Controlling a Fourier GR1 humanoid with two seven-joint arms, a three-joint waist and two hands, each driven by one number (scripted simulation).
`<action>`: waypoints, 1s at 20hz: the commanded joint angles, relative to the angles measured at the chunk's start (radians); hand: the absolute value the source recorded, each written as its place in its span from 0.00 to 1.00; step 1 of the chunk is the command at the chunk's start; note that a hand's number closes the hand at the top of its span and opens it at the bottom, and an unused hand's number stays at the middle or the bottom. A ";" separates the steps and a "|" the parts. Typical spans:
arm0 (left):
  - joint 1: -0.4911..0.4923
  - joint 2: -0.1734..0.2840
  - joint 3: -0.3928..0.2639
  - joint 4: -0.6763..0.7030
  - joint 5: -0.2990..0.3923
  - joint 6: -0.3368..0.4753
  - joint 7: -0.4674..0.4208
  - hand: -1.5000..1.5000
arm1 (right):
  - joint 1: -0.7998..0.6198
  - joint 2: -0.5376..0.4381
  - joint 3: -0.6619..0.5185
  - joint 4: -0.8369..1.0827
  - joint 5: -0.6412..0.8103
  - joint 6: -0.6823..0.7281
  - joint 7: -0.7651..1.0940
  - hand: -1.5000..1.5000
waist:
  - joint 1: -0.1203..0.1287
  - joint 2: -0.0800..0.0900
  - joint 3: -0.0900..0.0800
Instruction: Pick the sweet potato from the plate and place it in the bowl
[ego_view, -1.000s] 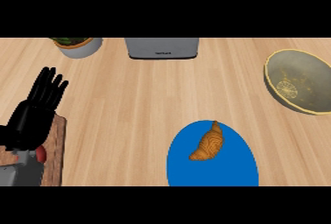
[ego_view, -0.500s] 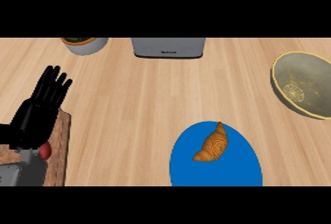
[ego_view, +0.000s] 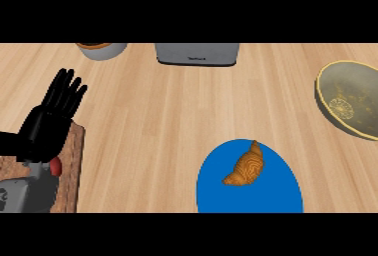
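Observation:
A curved orange-brown sweet potato (ego_view: 246, 168) lies on a blue plate (ego_view: 277, 192) at the lower middle-right of the head view. The olive-grey bowl (ego_view: 353, 104) with a yellow rim stands at the right edge, cut off by the frame. My left hand (ego_view: 50, 121) shows at the left edge, fingers straight and pointing up, open and holding nothing, far from the plate. My right hand does not show.
A grey box-shaped appliance (ego_view: 197, 53) stands at the back middle. A grey pot with an orange inside (ego_view: 102, 49) sits at the back left. A brown wooden board (ego_view: 68, 172) lies under my left forearm, with a small red thing (ego_view: 55, 166) on it.
The whole scene has slid slightly rightward in the view. My left hand keeps its open pose; the sweet potato stays on the plate.

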 joint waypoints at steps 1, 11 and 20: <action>0.033 -0.023 -0.025 0.016 -0.031 -0.014 -0.055 0.50 | -0.125 0.043 0.035 0.232 0.086 -0.045 -0.073 1.00 | 0.014 0.005 0.000; -0.048 -0.005 -0.007 0.022 0.002 -0.020 -0.003 0.50 | -0.220 0.127 0.055 0.535 0.129 0.077 -0.058 0.00 | 0.036 0.021 0.003; 0.013 -0.009 -0.013 -0.009 -0.003 -0.029 -0.009 0.50 | -0.271 0.087 -0.172 0.601 -0.085 0.146 -0.307 0.00 | 0.025 0.013 0.006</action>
